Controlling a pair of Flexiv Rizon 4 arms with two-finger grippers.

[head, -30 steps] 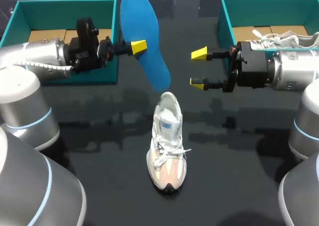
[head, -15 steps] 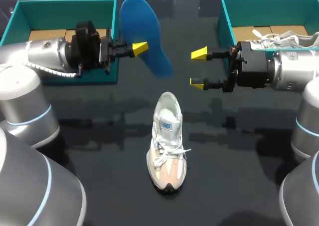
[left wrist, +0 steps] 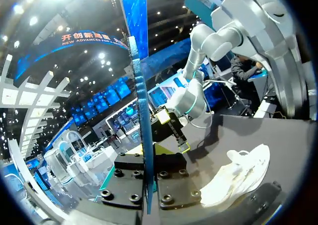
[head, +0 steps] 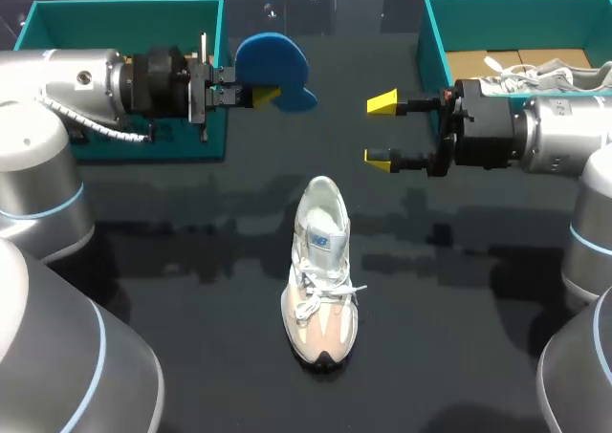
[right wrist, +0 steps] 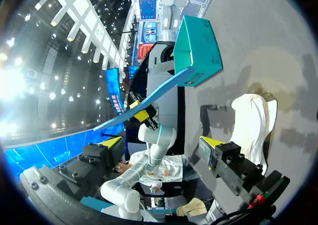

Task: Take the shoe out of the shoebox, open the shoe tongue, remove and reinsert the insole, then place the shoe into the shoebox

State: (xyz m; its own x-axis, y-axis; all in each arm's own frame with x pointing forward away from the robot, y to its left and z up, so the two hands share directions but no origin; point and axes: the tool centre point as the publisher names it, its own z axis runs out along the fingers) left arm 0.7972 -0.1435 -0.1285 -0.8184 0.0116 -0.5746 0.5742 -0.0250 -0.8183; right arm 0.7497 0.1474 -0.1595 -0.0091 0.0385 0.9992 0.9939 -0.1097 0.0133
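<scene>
A white and beige shoe (head: 320,270) stands upright mid-table, toe toward the front edge; the same shoe (left wrist: 238,175) shows beside my left gripper and the shoe (right wrist: 253,125) ahead of my right one. My left gripper (head: 260,97) is shut on a blue insole (head: 273,58), held in the air behind the shoe's heel. In the left wrist view the insole (left wrist: 139,86) stands edge-on, rising out of the gripper (left wrist: 146,153). My right gripper (head: 382,130) hangs open and empty to the right of the insole, the insole (right wrist: 149,98) ahead of its gripper (right wrist: 161,141).
A teal shoebox (head: 120,17) sits at the back left behind my left arm. A second teal shoebox (head: 435,32) at the back right holds another white shoe (head: 535,73), partly covered by my right arm. Dark bare table surrounds the middle shoe.
My left wrist has rolled, turning the insole from broadside to nearly edge-on from above. The right arm and the shoe have stayed put.
</scene>
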